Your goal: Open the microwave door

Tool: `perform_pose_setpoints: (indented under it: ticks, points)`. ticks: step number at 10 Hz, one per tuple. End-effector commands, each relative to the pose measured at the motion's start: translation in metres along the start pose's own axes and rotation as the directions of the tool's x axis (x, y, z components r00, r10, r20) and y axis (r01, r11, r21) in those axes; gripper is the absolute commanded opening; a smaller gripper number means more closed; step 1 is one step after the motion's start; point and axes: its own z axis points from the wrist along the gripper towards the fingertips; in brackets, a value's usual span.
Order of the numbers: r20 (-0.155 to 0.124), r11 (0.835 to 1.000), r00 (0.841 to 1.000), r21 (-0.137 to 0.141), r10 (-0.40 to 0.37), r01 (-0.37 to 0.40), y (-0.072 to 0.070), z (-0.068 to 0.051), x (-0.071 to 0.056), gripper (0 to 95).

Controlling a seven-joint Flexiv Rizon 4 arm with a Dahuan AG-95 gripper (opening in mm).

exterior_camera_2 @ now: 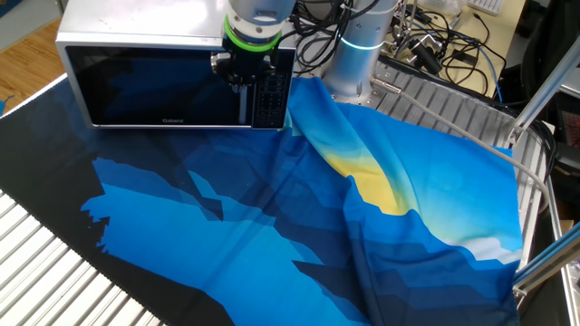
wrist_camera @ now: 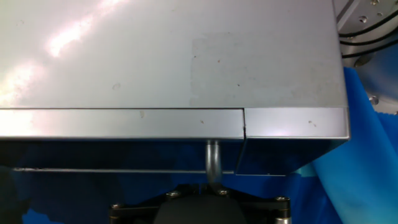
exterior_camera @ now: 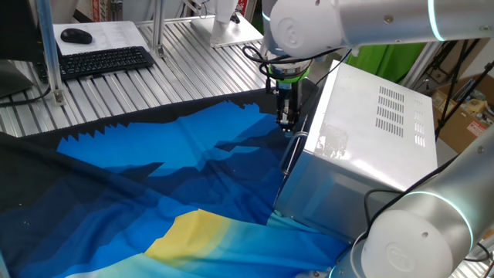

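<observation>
Blue and yellow cloth (exterior_camera: 154,185) covers most of the ribbed metal table (exterior_camera: 100,100), with a keyboard (exterior_camera: 104,60) and mouse (exterior_camera: 76,35) at the far corner. In one fixed view the microwave (exterior_camera: 378,131) stands at the right of the cloth, its vented silver casing facing up toward the camera. The gripper (exterior_camera: 287,123) hangs from the arm right at the top front edge, just in front of the microwave door (exterior_camera: 297,166), which appears only edge-on here.

From the other fixed view the door (exterior_camera_2: 154,86) faces the camera, dark glass in a silver frame, flush with the casing and shut. The gripper (exterior_camera_2: 246,86) sits over the strip where the handle (exterior_camera_2: 245,109) runs beside the control panel (exterior_camera_2: 270,100). Whether the fingers are apart or closed on the bar I cannot tell; the hand's body hides them.

Looking along the fingers, the hand view shows the microwave's top, the seam at the door's upper edge, and the handle's (wrist_camera: 213,163) top end curving down into the dark gripper body. The fingertips themselves are out of sight.

The risk, as I judge it, is a poor hold: a bar caught only near its top end could slip out when pulled. A straight pull that ignores the hinge arc could also drag the whole oven across the cloth, which looks free to slide and bunch.
</observation>
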Motion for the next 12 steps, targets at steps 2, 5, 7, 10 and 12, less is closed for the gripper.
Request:
perform_pose_setpoints:
  ticks: [2, 5, 7, 10, 12]
  points:
    - [0.013, 1.0, 1.0, -0.001, 0.028, -0.028, -0.001, -0.001, 0.0, 38.0]
    - [0.068, 0.999, 0.997, -0.034, 0.033, -0.031, -0.003, -0.003, -0.003, 38.0]
    - [0.081, 0.999, 0.996, -0.033, 0.031, -0.029, -0.003, -0.003, -0.003, 19.0]
    - [0.075, 1.0, 0.997, -0.019, 0.026, -0.024, -0.006, 0.001, -0.01, 19.0]
    - [0.071, 1.0, 0.997, -0.009, 0.026, -0.025, -0.009, 0.001, -0.012, 19.0]
